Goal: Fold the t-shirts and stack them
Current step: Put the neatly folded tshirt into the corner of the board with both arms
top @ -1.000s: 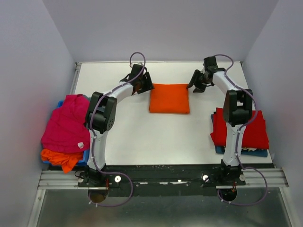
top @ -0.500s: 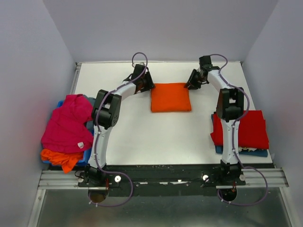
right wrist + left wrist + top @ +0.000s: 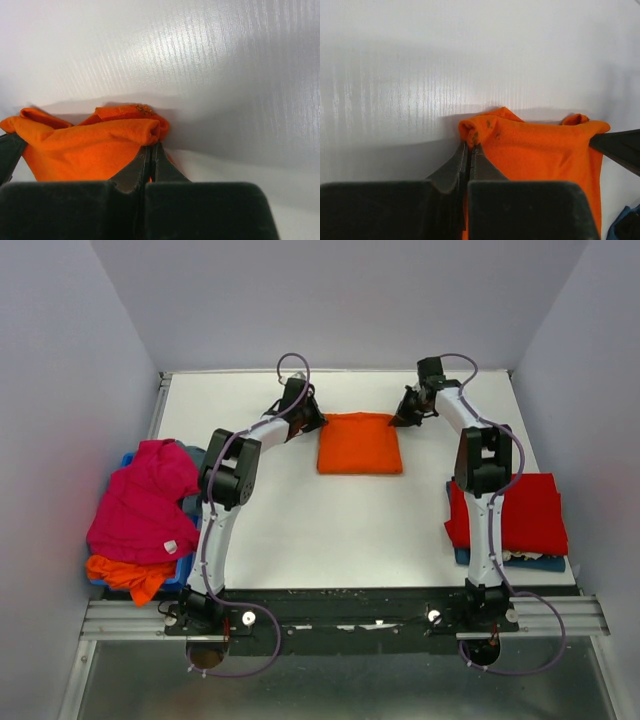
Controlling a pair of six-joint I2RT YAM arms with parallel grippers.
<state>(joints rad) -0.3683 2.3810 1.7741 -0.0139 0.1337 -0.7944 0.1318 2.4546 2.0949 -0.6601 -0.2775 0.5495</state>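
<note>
A folded bright orange t-shirt (image 3: 360, 445) lies at the far middle of the table. My left gripper (image 3: 319, 421) is shut on its far left corner, and the cloth bunches at the fingertips in the left wrist view (image 3: 469, 146). My right gripper (image 3: 399, 420) is shut on the far right corner, with the folded edge (image 3: 90, 145) pinched at its tips (image 3: 151, 146). A loose heap at the left edge has a magenta pink t-shirt (image 3: 145, 502) on top of an orange one (image 3: 125, 573). A folded red t-shirt (image 3: 520, 512) tops the stack at the right edge.
Blue cloth (image 3: 183, 575) peeks out under the left heap and another blue piece (image 3: 530, 562) under the red stack. White walls close in the table at the back and sides. The arm bases stand on the rail (image 3: 340, 618) at the near edge.
Both grippers have slid inward onto the orange t-shirt's far corners and gone from open to shut on the cloth. The corners are now slightly puckered.
</note>
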